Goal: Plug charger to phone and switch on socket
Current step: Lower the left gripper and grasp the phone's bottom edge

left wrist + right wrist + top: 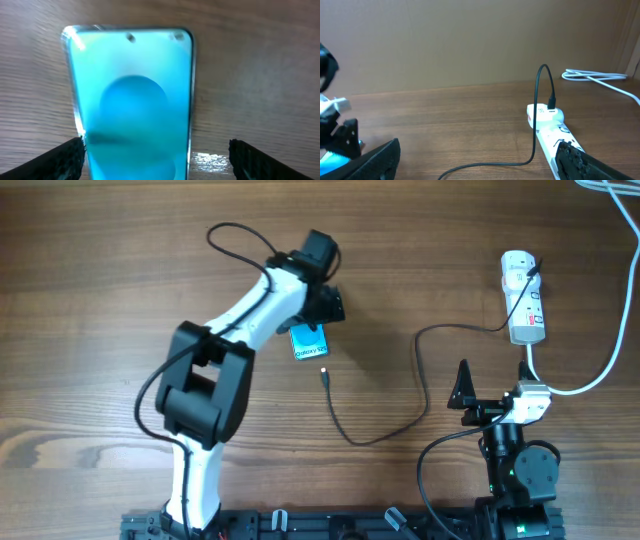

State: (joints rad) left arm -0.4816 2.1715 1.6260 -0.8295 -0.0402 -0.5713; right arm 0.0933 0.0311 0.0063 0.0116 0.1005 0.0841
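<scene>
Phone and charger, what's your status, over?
Left gripper open over phone. Right gripper open near socket. Charger tip loose beside phone, unplugged. Nothing blocking.

Left arm reaches from bottom edge to upper centre, left gripper [318, 315] jaws wide. Right arm folded lower right, right gripper [465, 400] jaws wide.

Three views: one overhead, two wrist-mounted.
Overhead looks straight down on the whole table [90, 270] from well above; left wrist sits very close above the phone [132, 100], blurred, filling about a third of the frame; right wrist looks low across the table at the socket [547, 125]; overhead shares both.
</scene>
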